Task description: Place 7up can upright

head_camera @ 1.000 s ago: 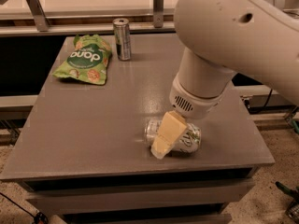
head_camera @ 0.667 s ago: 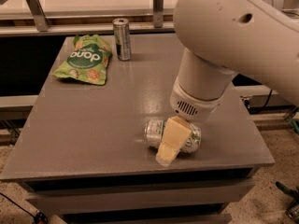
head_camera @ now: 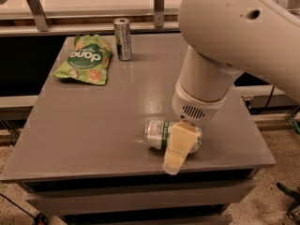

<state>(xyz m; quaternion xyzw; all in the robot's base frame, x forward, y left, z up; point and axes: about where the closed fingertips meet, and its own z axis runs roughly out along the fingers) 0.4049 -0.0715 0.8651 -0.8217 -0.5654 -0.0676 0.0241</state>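
The 7up can [head_camera: 159, 134] lies on its side near the front right of the grey table [head_camera: 93, 125], its silver top facing left. It is white and silver with a green band. My gripper [head_camera: 177, 149] hangs from the big white arm [head_camera: 211, 74] and comes down right at the can, covering the can's right half. Its cream-coloured tip reaches past the can to the table's front edge.
A taller slim silver-and-dark can [head_camera: 123, 39] stands upright at the back of the table. A green snack bag [head_camera: 84, 60] lies at the back left. The table's front edge is just below the 7up can. A metal rail runs behind the table.
My gripper has shifted slightly toward the front edge. The can still lies on its side in about the same place.
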